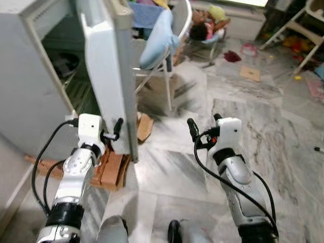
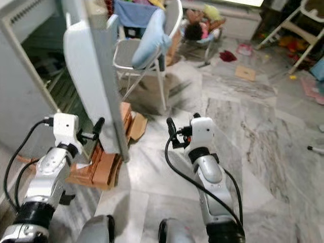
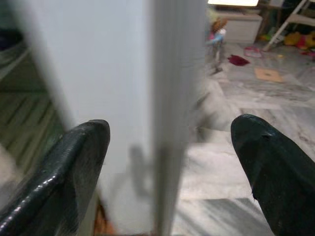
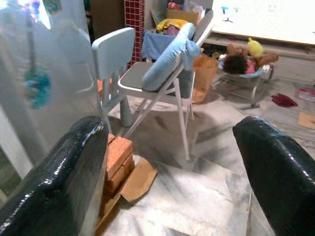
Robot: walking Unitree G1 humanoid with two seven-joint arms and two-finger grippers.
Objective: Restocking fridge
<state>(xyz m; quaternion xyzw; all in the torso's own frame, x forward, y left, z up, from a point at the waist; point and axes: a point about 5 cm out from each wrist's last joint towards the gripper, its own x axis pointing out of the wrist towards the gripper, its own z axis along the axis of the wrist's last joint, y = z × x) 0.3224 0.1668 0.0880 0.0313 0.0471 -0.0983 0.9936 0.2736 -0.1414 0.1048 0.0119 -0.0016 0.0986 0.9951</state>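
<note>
My left hand [image 1: 117, 132] is in front of the fridge door [image 1: 109, 76] edge, fingers spread wide. My right hand [image 1: 203, 127] hovers open, empty.

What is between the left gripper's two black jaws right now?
Nothing: the free edge of the open white fridge door stands beyond the left gripper's spread jaws, clearest in the left wrist view.

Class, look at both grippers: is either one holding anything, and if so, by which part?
Neither grips anything. The left gripper is open, its fingers in front of the fridge door at its outer edge. The right gripper is open in the air.
</note>
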